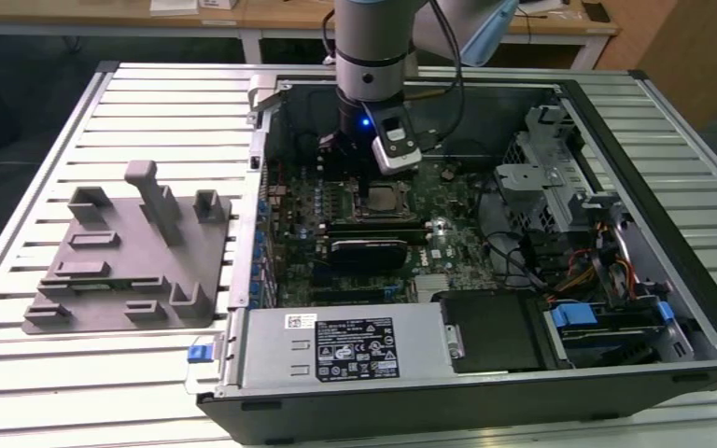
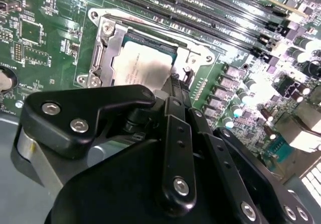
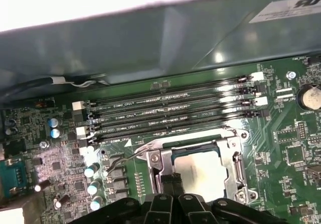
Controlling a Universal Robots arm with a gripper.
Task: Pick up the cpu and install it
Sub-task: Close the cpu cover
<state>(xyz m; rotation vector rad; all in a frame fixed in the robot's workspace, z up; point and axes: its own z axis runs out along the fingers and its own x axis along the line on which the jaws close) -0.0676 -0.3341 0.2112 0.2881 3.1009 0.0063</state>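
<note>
The cpu [image 1: 387,196] lies flat in the motherboard socket [image 1: 361,198] inside the open computer case, its silver-grey top facing up. Both wrist views show the cpu [image 2: 145,66] [image 3: 200,171] seated inside the metal socket frame [image 2: 108,48] [image 3: 235,163]. My gripper [image 3: 172,181] [image 2: 176,83] hovers just above one edge of the chip. Its black fingertips [image 3: 167,183] look pressed together with nothing between them. In the exterior view the arm stands upright over the socket, and the fingertips show below the wrist.
A grey plastic fixture block [image 1: 134,252] sits on the slatted table at the exterior view's left. Inside the case are memory slots [image 3: 170,113], a power supply [image 1: 333,345], a drive cage [image 1: 558,177] and loose cables [image 1: 596,271]. The case walls [image 1: 259,121] enclose the board.
</note>
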